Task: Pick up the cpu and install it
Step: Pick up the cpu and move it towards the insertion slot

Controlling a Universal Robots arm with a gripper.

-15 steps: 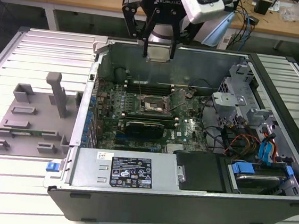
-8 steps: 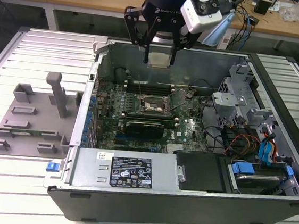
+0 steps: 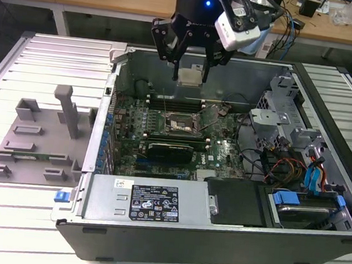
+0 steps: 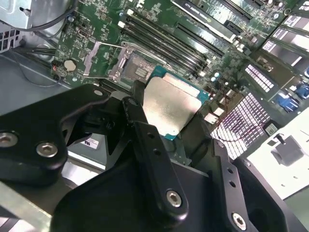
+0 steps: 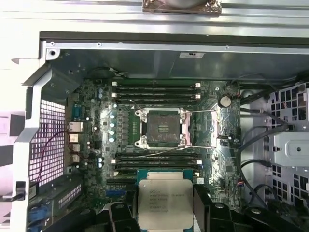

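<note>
Silver-topped cpu (image 5: pixel 165 200) pinched in end effector (image 3: pixel 190 77), held over open computer case (image 3: pixel 215 237); socket (image 5: pixel 162 127) inside, uncovered

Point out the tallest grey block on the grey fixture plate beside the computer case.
The narrow upright grey post, standing well above the plate; every other block there sits low and squat.

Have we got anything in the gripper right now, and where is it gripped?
The gripper holds the cpu, its fingers clamped on two opposite side edges, metal top plate left bare.
</note>
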